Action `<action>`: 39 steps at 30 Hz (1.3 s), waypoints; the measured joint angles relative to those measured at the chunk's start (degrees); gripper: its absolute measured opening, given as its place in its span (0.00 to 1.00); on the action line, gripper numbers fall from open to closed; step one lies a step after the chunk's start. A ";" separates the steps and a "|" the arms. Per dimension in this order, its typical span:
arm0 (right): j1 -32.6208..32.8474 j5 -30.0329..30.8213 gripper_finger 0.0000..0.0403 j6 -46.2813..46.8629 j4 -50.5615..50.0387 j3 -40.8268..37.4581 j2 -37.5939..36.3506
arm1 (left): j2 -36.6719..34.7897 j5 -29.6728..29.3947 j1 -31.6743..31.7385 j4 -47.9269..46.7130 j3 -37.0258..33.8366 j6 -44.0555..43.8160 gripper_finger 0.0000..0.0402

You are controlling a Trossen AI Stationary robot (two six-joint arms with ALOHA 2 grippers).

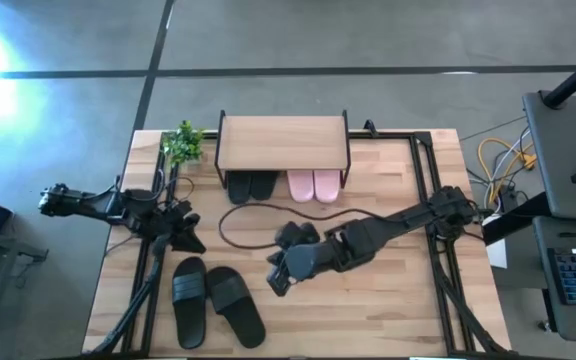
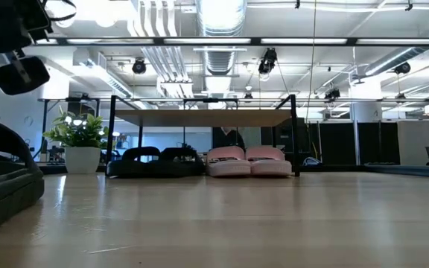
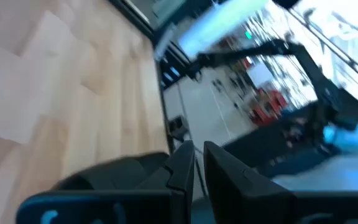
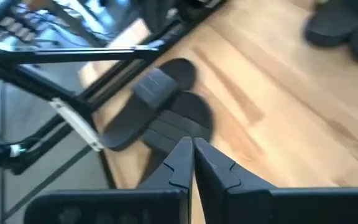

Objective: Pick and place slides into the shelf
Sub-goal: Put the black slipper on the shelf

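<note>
I counted four black open-toe slide sandals: one pair sat under the low rack near the upper middle of the overhead frame, and a second pair lay at the lower left. There were two light pink slide sandals, side by side under the same rack. I saw one small low shelf with a light wooden top board and thin black legs, one small green potted plant at upper left, and one dark looping cable.

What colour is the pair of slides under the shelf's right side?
Light pink slides, beside a black pair under the shelf; clearest in the low view.
</note>
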 joint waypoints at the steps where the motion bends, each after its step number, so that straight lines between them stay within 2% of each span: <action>1: -0.08 0.03 0.02 0.53 -1.37 0.03 -0.09 | 0.37 -1.91 -0.39 0.12 0.11 -0.73 0.05; 4: -0.27 -4.22 0.02 -1.02 -3.51 -1.52 -0.09 | 2.72 -5.39 -0.90 -0.03 1.18 -1.82 0.05; 9: -1.44 -7.07 0.02 1.52 -0.72 -10.25 -0.07 | 8.97 -5.99 -0.88 -4.77 2.23 -7.09 0.05; 13: -3.76 -12.32 0.02 3.54 9.67 -18.45 -0.10 | 13.50 -8.52 -0.31 -10.20 1.63 -8.55 0.05; 18: -6.21 -20.80 0.02 1.65 22.70 -25.51 -1.40 | 15.80 -8.96 0.07 -6.64 1.99 -7.88 0.05; 21: -8.53 -27.91 0.02 -0.79 29.66 -29.74 -1.62 | 14.98 -5.77 1.51 0.53 1.85 -6.02 0.05; 23: -10.18 -31.98 0.02 -1.44 33.00 -32.18 -1.60 | 14.02 -2.83 3.86 0.69 1.59 -6.90 0.05; 26: -12.38 -35.39 0.02 -2.17 35.33 -34.73 -1.74 | 13.90 6.52 8.60 0.83 0.98 -7.61 0.05; 30: -14.96 -39.64 0.02 -5.10 35.42 -35.95 -1.78 | 18.89 16.90 14.39 0.93 0.28 -8.59 0.05; 35: -17.06 -43.18 0.02 -9.36 35.73 -35.97 -2.67 | 24.55 31.38 15.51 1.05 0.31 -7.63 0.05; 39: -17.29 -44.04 0.02 -11.46 35.62 -35.99 -3.37 | 27.31 32.63 14.65 -0.01 0.23 -7.07 0.06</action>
